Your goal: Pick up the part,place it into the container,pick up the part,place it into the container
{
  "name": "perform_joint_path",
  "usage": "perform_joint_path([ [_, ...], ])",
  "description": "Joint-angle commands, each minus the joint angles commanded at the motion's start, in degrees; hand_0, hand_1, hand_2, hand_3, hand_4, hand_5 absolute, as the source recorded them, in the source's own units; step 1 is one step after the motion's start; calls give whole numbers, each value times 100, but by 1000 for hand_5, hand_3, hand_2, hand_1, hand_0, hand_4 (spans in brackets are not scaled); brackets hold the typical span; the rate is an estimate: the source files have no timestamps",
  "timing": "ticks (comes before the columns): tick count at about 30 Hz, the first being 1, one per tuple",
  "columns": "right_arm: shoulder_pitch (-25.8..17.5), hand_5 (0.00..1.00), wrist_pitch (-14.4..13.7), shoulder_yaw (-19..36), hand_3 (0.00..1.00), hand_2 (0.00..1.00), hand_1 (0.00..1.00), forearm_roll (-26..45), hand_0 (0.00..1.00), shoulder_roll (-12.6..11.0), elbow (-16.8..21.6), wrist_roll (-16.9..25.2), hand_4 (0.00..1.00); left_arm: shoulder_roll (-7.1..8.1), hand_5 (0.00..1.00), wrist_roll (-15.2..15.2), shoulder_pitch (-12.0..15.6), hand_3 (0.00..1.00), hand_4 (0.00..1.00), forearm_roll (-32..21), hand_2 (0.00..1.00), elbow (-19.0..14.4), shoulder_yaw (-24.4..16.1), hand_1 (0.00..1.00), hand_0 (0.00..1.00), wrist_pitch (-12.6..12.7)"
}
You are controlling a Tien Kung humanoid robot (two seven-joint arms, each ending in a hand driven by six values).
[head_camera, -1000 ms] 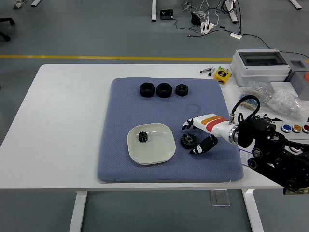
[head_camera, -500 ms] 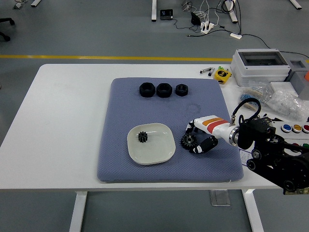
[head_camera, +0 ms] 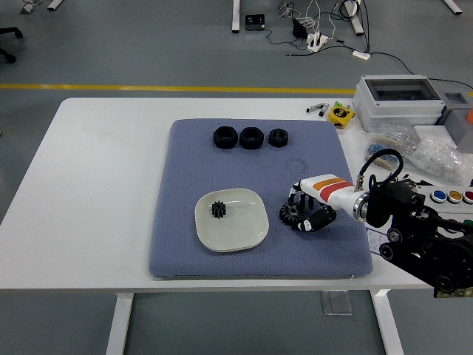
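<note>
On the blue mat (head_camera: 185,170), a dish (head_camera: 244,240) holds one gear (head_camera: 218,211) — the right hand (head_camera: 309,214) clamped on another gear (head_camera: 288,215) beside it, atop a white desk (head_camera: 96,185).

White table (head_camera: 96,192) carrying a blue-grey mat (head_camera: 251,244) at its centre. Directly on the table along the right side: a grey box (head_camera: 399,100) with a clear lid at the far right corner, a yellow tape measure (head_camera: 341,115) just left of it, small dark items (head_camera: 318,109) beside the tape measure, clear plastic bags (head_camera: 436,159) nearer, and coloured round caps (head_camera: 452,196) at the right edge
</note>
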Motion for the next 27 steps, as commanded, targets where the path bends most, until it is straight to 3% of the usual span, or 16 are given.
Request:
perform_joint_path([
  [18, -5, 261, -163, 728, 427, 424, 368, -40, 277, -266, 948, -228, 662, 7, 679, -3, -15, 562, 613, -2, 631, 0, -21, 630, 712, 3],
  [22, 52, 261, -201, 594, 427, 424, 368, -116, 277, -204, 1282, -270, 662, 6, 679, 2, -14, 562, 613, 21, 631, 0, -30, 630, 712, 0],
  [27, 143, 225, -161, 246, 437, 427, 374, -129, 285, 70, 1479, -360, 641, 1, 680, 5, -11, 562, 613, 7, 632, 0, -10, 630, 711, -3],
])
